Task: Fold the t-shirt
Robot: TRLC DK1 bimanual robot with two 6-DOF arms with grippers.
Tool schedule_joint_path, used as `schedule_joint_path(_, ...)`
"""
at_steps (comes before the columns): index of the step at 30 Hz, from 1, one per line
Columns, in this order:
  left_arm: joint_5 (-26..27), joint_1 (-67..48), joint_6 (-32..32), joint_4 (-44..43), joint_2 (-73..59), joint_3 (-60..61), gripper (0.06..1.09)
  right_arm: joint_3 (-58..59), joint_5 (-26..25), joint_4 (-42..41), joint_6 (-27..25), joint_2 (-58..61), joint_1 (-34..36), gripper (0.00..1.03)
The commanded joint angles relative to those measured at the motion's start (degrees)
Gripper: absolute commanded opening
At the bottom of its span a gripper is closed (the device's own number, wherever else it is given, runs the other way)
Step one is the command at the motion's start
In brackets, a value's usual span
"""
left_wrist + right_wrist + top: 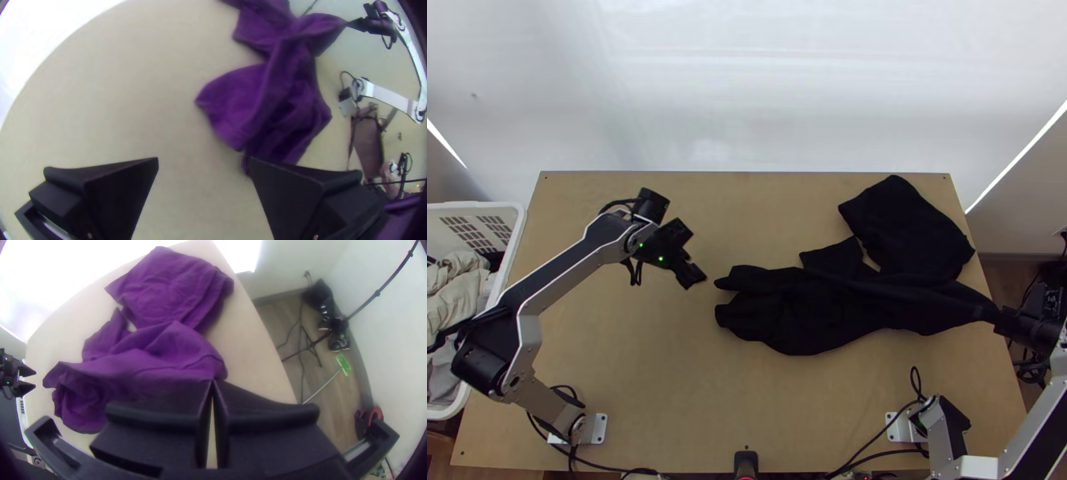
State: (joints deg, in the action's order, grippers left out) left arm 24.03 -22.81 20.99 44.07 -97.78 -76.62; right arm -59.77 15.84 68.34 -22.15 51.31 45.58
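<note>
Pinching the t-shirt (811, 312) by one drawn-out corner, my right gripper (212, 382) is pressing its fingers together just beyond the table (667, 360) edge. I am taking 12 o'clock as the table's far edge, measured from the middle of the cloth; this grip is sitting between 3 and 4 o'clock. I cannot tell which part of the garment it is holding.

My left gripper (201, 159) is holding nothing, its fingers standing wide apart, between 9 and 10 o'clock. The t-shirt is lying bunched, its far flap (907, 224) spreading toward 1 o'clock and two loose ends (747, 278) pointing toward 9.

I am judging the step in hand as opening out the cloth before any fold. For a sound grip, the left gripper should be going low over the nearest loose end, straddling its edge and closing on a small margin. A shallow bite is risking a slip; a deep one is risking a pinch of several layers at once. Once both grips are secure, I should be drawing them apart gently and evenly, letting the creases run out. Pulling hard from 3 o'clock alone is likely only dragging the bundle sideways.
</note>
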Motion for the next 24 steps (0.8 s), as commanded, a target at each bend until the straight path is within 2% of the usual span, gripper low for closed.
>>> schedule_joint_path(1, 10.51, -1.19, 0.8, 13.14, -1.89, -4.15, 1.04, 0.35, 0.07, -0.22, 0.27, -0.33, 0.03, 0.03)
schedule_joint_path(9, 10.25, -1.19, 1.24, 6.11, -1.98, -2.75, 1.04, 0.62, 0.16, -0.48, 0.88, -0.68, -1.11, 0.03)
schedule_joint_path(17, 9.54, -2.94, -1.13, 1.89, -7.87, -5.91, 1.04, 0.0, 0.16, -0.57, 1.76, -0.6, -1.81, 0.03)
schedule_joint_path(23, 6.64, -6.46, 2.21, 2.42, -12.17, -6.0, 1.03, -0.53, 0.16, -1.1, 2.46, -0.33, -2.34, 0.03)
schedule_joint_path(24, 5.94, -7.16, 3.26, 2.77, -12.79, -5.82, 0.99, -0.61, 0.16, -1.19, 2.55, -0.33, -2.34, 0.03)
